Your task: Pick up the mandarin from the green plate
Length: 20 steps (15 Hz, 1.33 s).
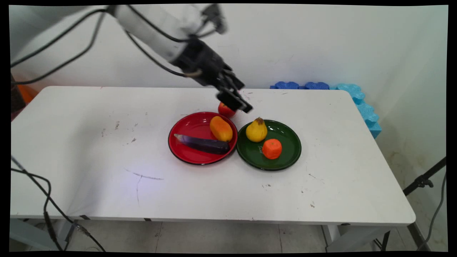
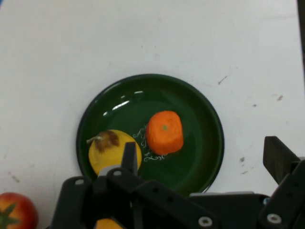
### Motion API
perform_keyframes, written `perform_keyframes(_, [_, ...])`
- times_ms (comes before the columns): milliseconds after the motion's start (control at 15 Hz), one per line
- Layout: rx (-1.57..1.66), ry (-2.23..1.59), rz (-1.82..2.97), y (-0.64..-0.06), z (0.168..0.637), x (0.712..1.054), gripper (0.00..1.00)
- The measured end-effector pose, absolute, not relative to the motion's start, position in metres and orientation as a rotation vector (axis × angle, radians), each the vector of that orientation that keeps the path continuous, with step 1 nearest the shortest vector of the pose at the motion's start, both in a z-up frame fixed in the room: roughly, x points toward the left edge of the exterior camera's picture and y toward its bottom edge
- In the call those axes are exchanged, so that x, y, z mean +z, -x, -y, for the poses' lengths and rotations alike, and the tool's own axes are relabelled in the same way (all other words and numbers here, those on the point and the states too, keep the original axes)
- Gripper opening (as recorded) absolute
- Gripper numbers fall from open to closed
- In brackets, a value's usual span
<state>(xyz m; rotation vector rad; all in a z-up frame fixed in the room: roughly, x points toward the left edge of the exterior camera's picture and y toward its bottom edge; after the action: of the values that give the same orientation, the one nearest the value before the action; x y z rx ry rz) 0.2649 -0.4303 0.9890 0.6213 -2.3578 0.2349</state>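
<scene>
Count: two plates, red [image 1: 185, 130] and green [image 1: 291, 142]; one tomato [image 1: 225, 110], mango [image 1: 221, 129], eggplant [image 1: 203, 144], pear [image 1: 256, 130], orange [image 1: 272, 149].

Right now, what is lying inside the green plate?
Inside the green plate are a yellow pear and an orange tangerine, apart from each other. The end effector linkage covers the plate's near rim in the hand view; the main view shows nothing else there.

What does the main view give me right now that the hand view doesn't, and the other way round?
Only the main view shows the red plate with its eggplant. Only the hand view shows the white scroll pattern on the green plate. Both show the pear, the orange, the tomato and the open gripper.
</scene>
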Motion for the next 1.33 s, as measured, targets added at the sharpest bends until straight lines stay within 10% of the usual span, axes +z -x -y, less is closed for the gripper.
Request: perform_keyframes(1333, [0.125, -0.742, 2.539, -0.143, 0.509, 0.828, 1.00])
